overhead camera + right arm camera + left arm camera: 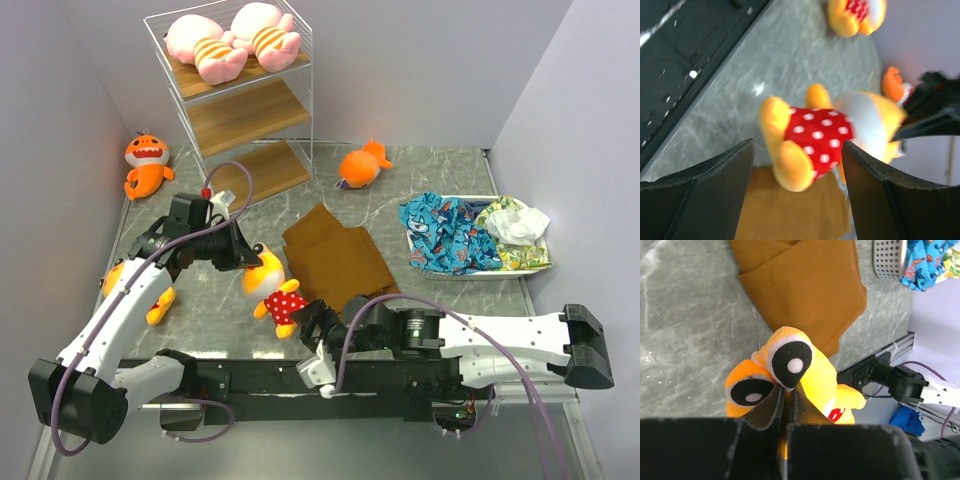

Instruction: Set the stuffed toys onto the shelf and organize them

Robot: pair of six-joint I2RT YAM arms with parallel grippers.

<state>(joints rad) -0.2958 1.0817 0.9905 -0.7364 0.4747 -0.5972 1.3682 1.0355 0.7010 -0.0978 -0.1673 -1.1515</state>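
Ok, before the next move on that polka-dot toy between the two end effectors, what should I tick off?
1. Grip: left end effector shut on the head of the yellow polka-dot toy: ok.
2. Right end effector open, one finger on each side of the toy's body: ok.
3. Toy lifted off the table: ok.
4. Middle board of the shelf bare for it: ok.
5. Top board holds both pink striped toys: ok.
6. Brown cloth free of the right arm: ok.
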